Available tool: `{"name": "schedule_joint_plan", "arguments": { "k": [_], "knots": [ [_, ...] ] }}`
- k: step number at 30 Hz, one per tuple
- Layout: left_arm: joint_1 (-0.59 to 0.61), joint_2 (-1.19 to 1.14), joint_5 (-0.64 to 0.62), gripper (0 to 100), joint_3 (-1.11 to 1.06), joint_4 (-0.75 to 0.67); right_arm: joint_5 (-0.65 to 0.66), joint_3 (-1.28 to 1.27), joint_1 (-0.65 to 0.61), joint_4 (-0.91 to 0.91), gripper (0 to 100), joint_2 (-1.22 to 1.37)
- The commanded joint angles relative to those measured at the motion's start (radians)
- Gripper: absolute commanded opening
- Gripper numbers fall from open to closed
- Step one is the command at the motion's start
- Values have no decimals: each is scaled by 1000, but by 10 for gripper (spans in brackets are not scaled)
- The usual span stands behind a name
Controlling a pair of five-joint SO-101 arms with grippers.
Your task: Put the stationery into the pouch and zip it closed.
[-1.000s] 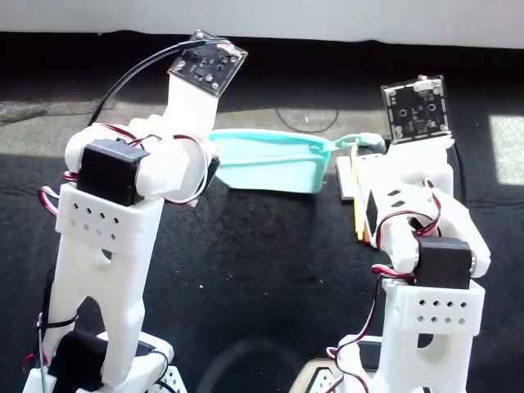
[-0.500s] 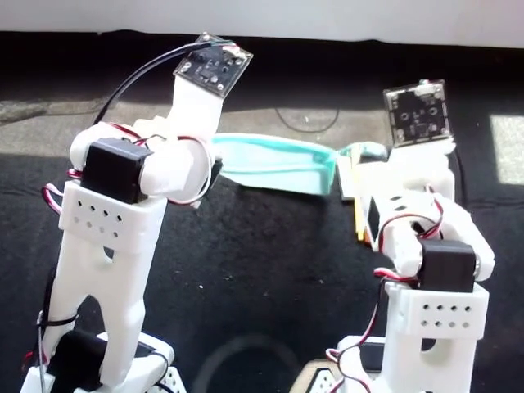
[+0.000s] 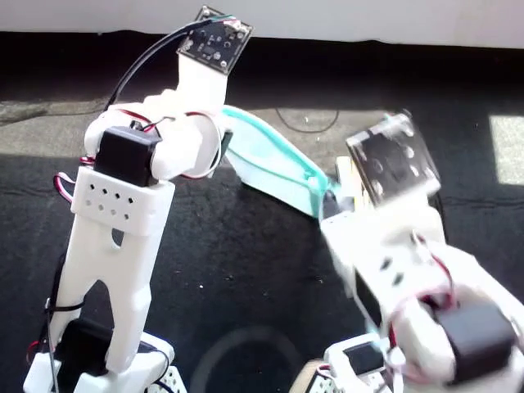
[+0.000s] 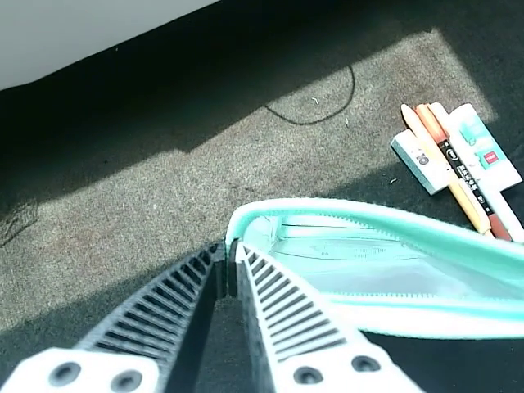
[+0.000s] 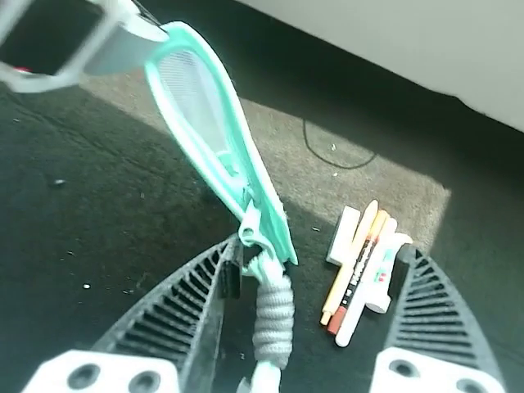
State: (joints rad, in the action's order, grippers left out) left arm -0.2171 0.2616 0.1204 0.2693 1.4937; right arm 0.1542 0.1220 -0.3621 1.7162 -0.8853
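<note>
The mint pouch (image 3: 274, 168) hangs tilted above the black mat, its mouth open (image 4: 368, 262). My left gripper (image 4: 229, 250) is shut on the pouch's raised end, and it also appears far off in the right wrist view (image 5: 82, 41). The pouch's lower end (image 5: 205, 115) carries a zipper pull with a grey cord (image 5: 274, 315), which lies close to one finger of my right gripper (image 5: 321, 250). That gripper is open wide and grips nothing. The stationery (image 4: 458, 164), an eraser and a few pens, lies together on the mat (image 5: 360, 262) beside the pouch's low end.
The right arm (image 3: 393, 246) stands blurred at the front right and covers part of the stationery (image 3: 345, 176). A sunlit grey strip of mat (image 3: 49, 131) runs behind the pouch. A pale wall (image 3: 327, 16) borders the far side.
The right end of the pouch has come down, so the pouch now slopes down to the right. The right arm has swung back toward the front and left.
</note>
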Motion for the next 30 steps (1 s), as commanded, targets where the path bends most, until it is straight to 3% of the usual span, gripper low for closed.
{"name": "schedule_joint_plan", "arguments": {
  "k": [1, 6, 12, 18, 25, 30],
  "knots": [
    [-4, 4, -8, 9, 73, -32, -80, 124, -28, 22, 277, -1],
    [35, 13, -6, 9, 163, -25, -161, 130, 99, -42, 277, 1],
    [191, 12, -11, 9, 197, 25, -167, -33, 309, -165, 275, 70],
    [303, 13, -6, 9, 62, 130, -87, -232, 325, -312, 274, 309],
    [371, 15, -6, 9, -67, 252, -26, -179, 321, -447, 270, 608],
    [354, 15, -6, 9, -71, 247, 40, -108, 325, -469, 183, 875]
  ]
}}
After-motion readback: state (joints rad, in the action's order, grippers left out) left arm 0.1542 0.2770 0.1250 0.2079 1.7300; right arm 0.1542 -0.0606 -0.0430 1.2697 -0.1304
